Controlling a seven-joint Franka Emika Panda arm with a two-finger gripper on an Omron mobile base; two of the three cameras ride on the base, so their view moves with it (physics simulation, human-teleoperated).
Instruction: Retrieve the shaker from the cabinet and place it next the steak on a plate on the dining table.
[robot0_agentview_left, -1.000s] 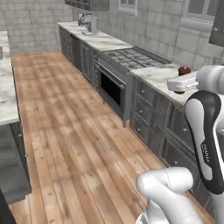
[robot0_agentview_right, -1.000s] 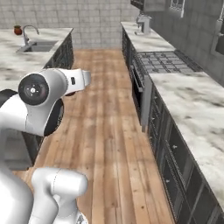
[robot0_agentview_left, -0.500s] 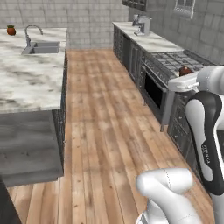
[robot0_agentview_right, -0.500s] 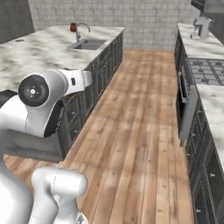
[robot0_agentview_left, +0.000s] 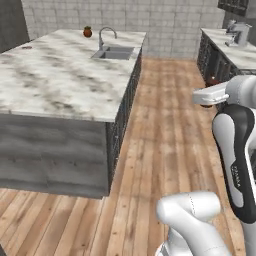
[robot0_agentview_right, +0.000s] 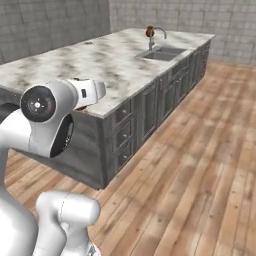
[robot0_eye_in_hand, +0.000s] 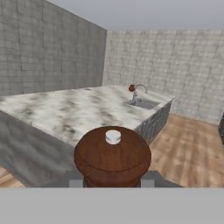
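Reddish-brown shaker (robot0_eye_in_hand: 112, 157): seen knob-first, gripped between closed fingers (robot0_eye_in_hand: 112, 183).
Dining table (robot0_agentview_left: 60, 85): marble-topped, sink (robot0_agentview_left: 114, 52) inset at far end, floor beside it.

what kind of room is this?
A rendered kitchen, by the look of it: a marble-topped island with an inset sink and faucet, grey drawer units beneath, tiled walls and a wood plank floor.
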